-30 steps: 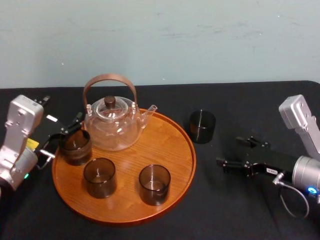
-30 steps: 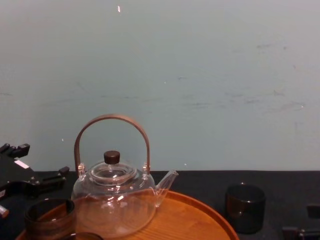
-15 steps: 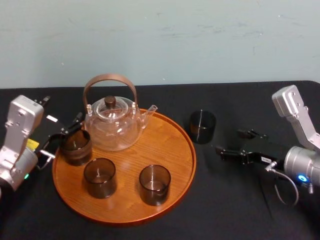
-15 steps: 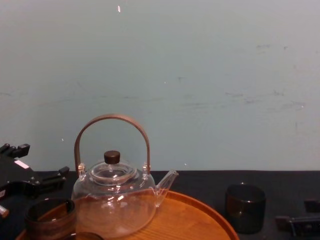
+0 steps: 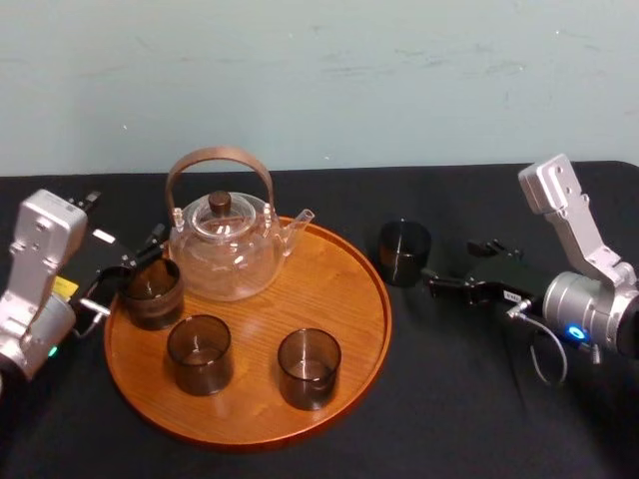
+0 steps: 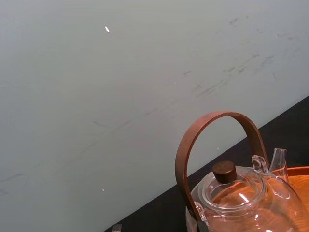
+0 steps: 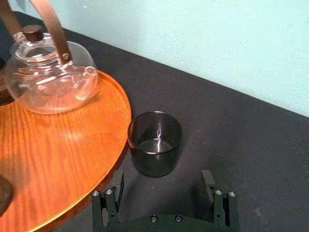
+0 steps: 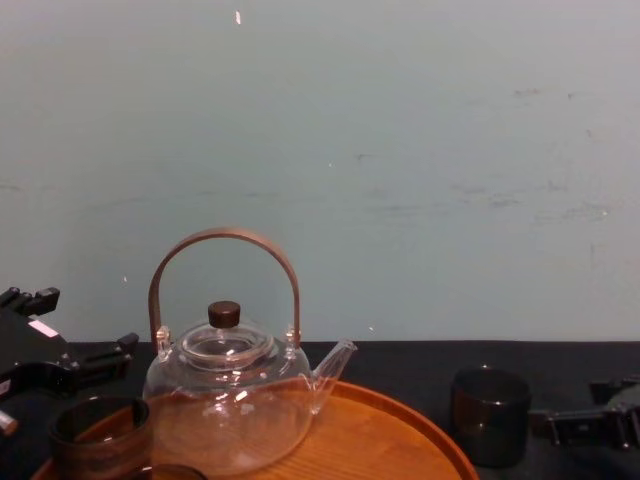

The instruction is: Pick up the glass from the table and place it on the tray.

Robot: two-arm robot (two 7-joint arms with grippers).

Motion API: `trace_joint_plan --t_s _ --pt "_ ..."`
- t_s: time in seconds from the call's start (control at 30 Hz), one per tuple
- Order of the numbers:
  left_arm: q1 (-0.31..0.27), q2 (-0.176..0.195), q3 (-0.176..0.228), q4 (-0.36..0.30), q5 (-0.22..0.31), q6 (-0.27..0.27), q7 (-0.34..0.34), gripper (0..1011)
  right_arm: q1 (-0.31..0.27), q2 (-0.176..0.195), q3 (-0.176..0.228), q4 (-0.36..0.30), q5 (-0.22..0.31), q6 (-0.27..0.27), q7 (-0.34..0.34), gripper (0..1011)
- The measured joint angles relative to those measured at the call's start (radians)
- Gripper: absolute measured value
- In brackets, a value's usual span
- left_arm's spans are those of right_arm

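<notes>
Table [image 5: 469,399] black, tray [image 5: 339,299] centre, teapot [image 5: 225,249] at its 11 o'clock. Right gripper [image 7: 162,192] at 3 o'clock of the glass [image 5: 404,252], released. Right wrist view shows spread jaws short of it; chest view hides that gap. Left gripper [image 5: 120,271] at tray's 9 o'clock, open, empty. Glass on table just off tray's 2 o'clock.

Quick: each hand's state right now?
Left hand: open, empty; parked at the tray's left edge.
Right hand: open, empty, just short of the glass on the table.
</notes>
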Motion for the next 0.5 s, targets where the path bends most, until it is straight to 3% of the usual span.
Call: trace_joint_plan --t_s 0.5 --pt "0.000 0.000 0.000 0.000 0.000 0.000 0.000 1001 0.043 -0.053 -0.010 0.060 -0.063 -0.003 0.002 1002"
